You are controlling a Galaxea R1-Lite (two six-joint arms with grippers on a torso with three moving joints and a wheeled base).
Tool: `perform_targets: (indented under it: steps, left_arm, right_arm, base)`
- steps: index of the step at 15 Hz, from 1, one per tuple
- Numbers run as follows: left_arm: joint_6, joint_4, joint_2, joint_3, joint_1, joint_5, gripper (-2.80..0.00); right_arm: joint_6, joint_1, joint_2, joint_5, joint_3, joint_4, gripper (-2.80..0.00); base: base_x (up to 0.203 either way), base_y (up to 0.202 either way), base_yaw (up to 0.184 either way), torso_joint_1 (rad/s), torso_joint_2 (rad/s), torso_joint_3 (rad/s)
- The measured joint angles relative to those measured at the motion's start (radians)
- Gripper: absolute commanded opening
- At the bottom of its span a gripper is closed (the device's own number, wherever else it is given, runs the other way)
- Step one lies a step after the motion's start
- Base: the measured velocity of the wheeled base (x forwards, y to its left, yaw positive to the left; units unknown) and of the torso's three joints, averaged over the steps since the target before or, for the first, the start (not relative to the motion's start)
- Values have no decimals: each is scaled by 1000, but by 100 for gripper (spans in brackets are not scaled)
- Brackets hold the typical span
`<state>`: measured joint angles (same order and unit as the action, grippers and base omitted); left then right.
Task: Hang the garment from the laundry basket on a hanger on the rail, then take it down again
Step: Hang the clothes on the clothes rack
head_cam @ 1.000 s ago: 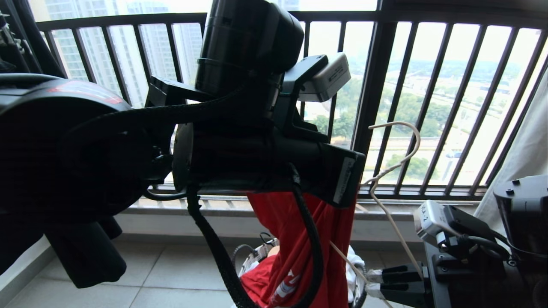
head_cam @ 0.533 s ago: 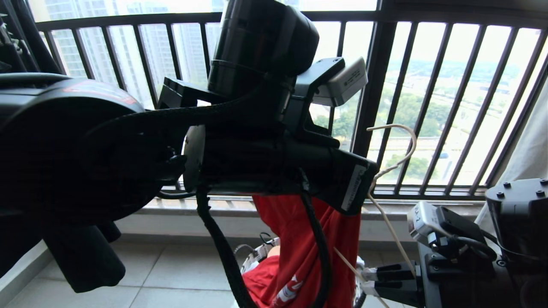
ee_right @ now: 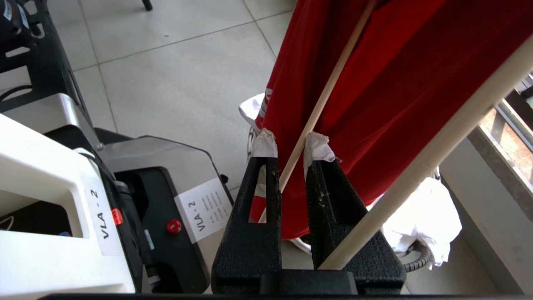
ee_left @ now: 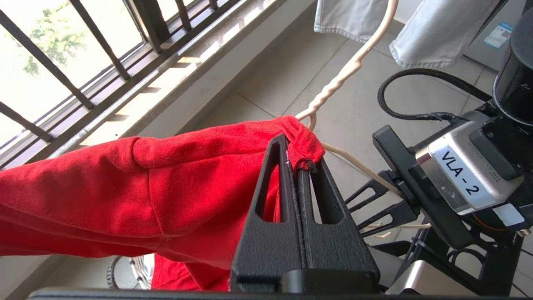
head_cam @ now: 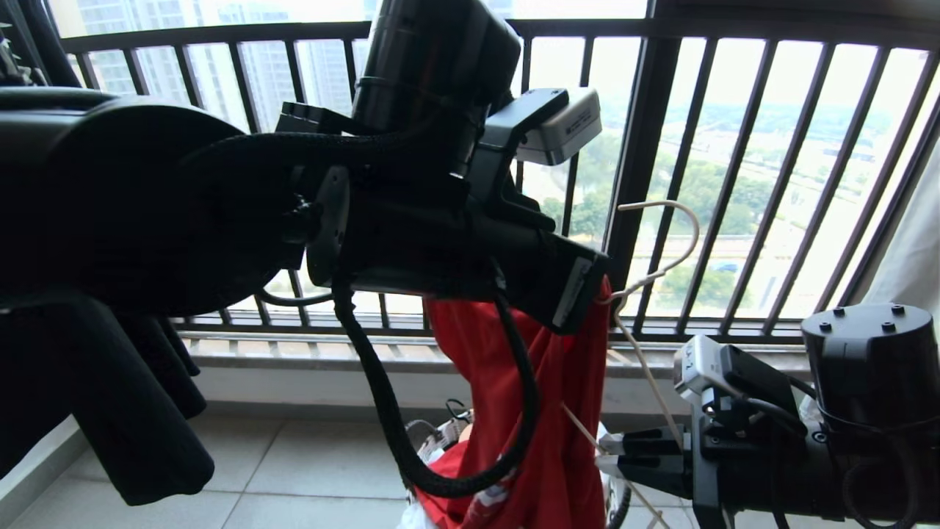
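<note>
Two grips share the load: the left gripper pinches the garment at its collar, held high above the laundry basket — soft, light, draping. To its right, the right gripper clamps the stiff, thin hanger.

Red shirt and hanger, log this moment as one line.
left gripper: shut on shirt | right gripper: grips hanger | shirt on rail: not yet
</note>
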<state>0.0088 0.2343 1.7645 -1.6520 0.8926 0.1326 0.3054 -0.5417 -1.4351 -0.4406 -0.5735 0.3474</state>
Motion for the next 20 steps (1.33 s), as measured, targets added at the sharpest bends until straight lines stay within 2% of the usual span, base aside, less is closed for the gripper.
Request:
perform_targets:
  steps: [5,10,12,16,20]
  left_arm:
    - [4,32,-2,-67,-39,3,-280]
    - [22,47,-5,-105,-58,4,-280]
    - [35,86,0,-118,-60,10,-280]
    - [43,93,25,-146,-60,55,-280]
    - [48,164,45,-184,-48,59,-280]
  right_arm:
    - [38,-1,-88,-8,-49,106,-280]
    - [77,-1,-126,-67,-50,169,-280]
    - [80,-1,-130,-85,-43,176,-280]
    - [80,1,-116,-106,-32,179,-280]
    - [77,26,-90,-132,-31,179,-280]
  base:
    - [0,0,0,0,0,0]
    - [0,0,0,0,0,0]
    - [0,0,0,0,0,0]
    - [0,0,0,0,0,0]
    - [0,0,0,0,0,0]
